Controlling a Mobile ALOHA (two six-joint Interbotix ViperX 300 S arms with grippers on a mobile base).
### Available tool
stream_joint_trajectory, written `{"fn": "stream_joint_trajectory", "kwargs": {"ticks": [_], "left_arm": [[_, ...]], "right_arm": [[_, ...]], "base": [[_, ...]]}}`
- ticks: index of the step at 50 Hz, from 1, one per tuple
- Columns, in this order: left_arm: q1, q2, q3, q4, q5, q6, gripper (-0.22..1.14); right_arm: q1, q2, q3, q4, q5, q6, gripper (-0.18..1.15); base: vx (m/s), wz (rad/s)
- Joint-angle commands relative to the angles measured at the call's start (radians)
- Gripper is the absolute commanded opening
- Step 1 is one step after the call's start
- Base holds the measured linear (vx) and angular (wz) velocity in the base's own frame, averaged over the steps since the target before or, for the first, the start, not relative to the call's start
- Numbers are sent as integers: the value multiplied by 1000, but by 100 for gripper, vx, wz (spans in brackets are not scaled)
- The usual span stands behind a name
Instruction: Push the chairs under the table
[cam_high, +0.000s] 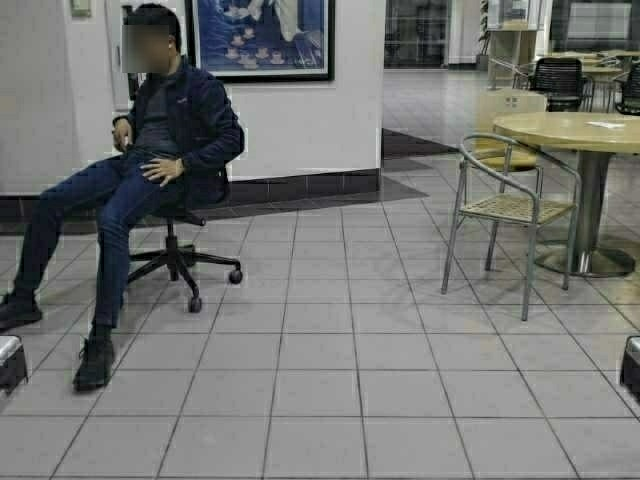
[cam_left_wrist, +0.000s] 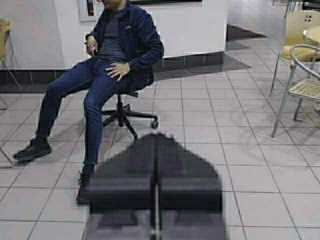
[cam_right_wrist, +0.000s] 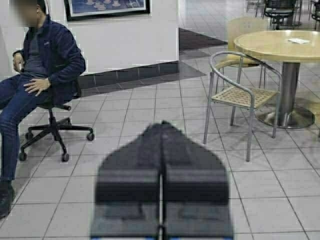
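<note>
Both hands were pressed together and held nothing: the left hand (cam_left_wrist: 156, 192) and the right hand (cam_right_wrist: 161, 187) pointed out over the tiled floor (cam_high: 330, 400). A tan plywood chair (cam_high: 505, 125) stood far right, tucked against a round pedestal worktop (cam_high: 580, 130), behind a metal-framed wicker chair (cam_high: 512, 205). A person (cam_high: 140, 170) sat on a black wheeled office chair (cam_high: 180, 255) at the left.
</note>
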Motion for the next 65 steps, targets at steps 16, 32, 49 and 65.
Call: {"fn": "stream_joint_trajectory", "kwargs": {"ticks": [16, 32, 49, 65], "left_arm": [[14, -37, -57, -2, 97, -21, 3], [14, -40, -52, -2, 123, -49, 3], [15, -32, -46, -2, 121, -43, 3], [15, -5, -23, -2, 112, -37, 3]], "right_arm": [[9, -40, -46, 0, 140, 12, 4], [9, -40, -41, -2, 143, 18, 4], [9, -40, -35, -2, 149, 17, 4], [11, -40, -48, 2, 153, 38, 4]], "base": [[0, 0], [8, 1], [21, 14], [23, 19]]}}
